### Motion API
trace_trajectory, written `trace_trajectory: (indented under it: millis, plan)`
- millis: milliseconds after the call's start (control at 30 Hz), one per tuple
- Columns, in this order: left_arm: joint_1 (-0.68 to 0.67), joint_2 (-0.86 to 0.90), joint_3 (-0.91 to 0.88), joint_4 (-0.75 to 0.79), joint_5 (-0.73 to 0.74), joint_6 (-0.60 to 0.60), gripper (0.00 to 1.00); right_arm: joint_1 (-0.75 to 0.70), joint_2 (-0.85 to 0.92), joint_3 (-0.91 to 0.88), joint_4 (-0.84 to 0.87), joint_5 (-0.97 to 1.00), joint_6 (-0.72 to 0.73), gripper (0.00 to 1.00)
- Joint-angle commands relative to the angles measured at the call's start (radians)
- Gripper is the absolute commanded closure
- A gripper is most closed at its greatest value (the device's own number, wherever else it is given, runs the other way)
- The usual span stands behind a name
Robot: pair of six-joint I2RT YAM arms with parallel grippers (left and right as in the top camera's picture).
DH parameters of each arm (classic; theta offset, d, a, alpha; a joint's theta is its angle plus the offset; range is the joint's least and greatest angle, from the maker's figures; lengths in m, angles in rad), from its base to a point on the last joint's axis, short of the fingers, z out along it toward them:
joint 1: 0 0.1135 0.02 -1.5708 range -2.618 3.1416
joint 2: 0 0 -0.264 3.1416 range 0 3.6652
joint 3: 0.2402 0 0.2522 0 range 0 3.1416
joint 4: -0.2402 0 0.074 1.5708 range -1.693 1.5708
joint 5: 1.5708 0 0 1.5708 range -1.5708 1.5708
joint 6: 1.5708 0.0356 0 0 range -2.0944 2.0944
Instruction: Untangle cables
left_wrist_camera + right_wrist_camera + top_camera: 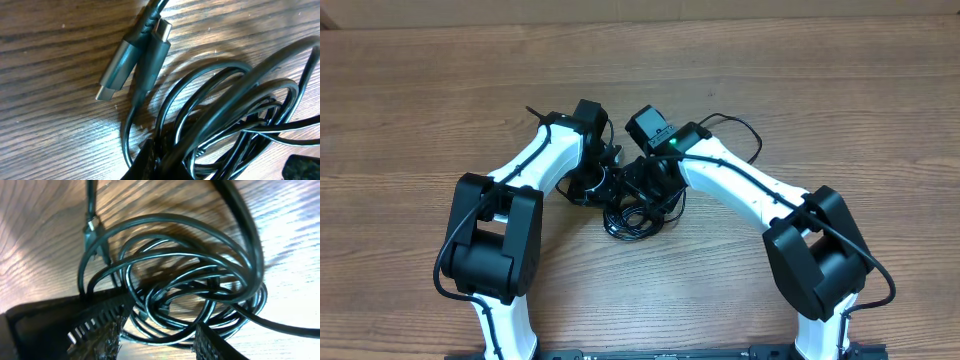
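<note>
The cables [635, 218] lie as a tangled black bundle of loops on the wooden table between both arms. In the left wrist view the loops [215, 100] fill the right side, and two connector plugs [131, 62] lie side by side at upper left. My left gripper [160, 165] [608, 182] sits at the bundle's left edge and looks shut on a thick strand that rises close to the camera. My right gripper [160, 335] [655, 185] is open, its two fingers straddling the near edge of the coils [175, 275]. A small plug [91, 230] lies at upper left there.
The wooden table [820, 80] spreads on all sides. A thicker black wire of the right arm loops out behind it [745, 135]. The two wrists stand very close together over the bundle.
</note>
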Motion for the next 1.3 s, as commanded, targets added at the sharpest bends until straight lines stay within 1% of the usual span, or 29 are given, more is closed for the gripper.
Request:
trace_trajectory:
  millis: [0,100,167,300,400,467,533,667,700,767,900,1067,1267]
  plan:
    - [-0.027,0.008,-0.009,0.0,0.016,-0.012,0.96,0.02,0.003,-0.029,0.01,0.028,0.097,0.52]
    - [-0.031,0.008,-0.009,0.001,0.016,-0.012,0.96,0.023,0.003,-0.084,0.049,0.028,0.166,0.54]
    - [-0.034,0.009,-0.009,0.002,0.016,-0.012,0.96,0.023,0.003,-0.125,0.112,0.027,0.17,0.58]
    - [-0.042,0.009,-0.009,0.001,0.016,-0.012,0.96,0.023,0.004,-0.179,0.215,0.014,0.176,0.64]
    - [-0.049,0.009,-0.009,0.0,0.016,-0.012,0.96,0.023,0.004,-0.188,0.222,0.015,0.208,0.64]
    - [-0.053,0.009,-0.009,-0.002,0.016,-0.013,0.96,0.022,0.004,-0.188,0.216,0.038,0.21,0.66]
    - [-0.056,0.009,-0.009,-0.003,0.016,-0.013,0.96,0.022,0.004,-0.188,0.204,0.09,0.21,0.7]
    - [-0.059,0.009,-0.009,-0.003,0.015,-0.019,0.96,0.014,0.004,-0.188,0.183,0.156,0.2,0.9]
    - [-0.059,0.009,-0.009,-0.003,0.015,-0.019,0.96,0.008,0.004,-0.188,0.184,0.156,0.179,0.96]
    - [-0.059,0.009,-0.009,-0.004,0.015,-0.019,0.96,-0.003,0.004,-0.188,0.183,0.154,0.143,0.96]
    - [-0.06,0.009,-0.009,-0.011,0.015,-0.019,0.96,-0.031,0.002,-0.183,0.183,0.125,0.006,0.96]
    - [-0.06,0.009,-0.009,-0.016,0.015,-0.019,0.96,-0.104,-0.041,-0.142,0.19,-0.062,-0.205,0.96]
    - [-0.061,0.009,-0.011,-0.013,0.014,-0.051,0.96,-0.184,-0.124,-0.138,0.264,-0.267,-0.426,0.96]
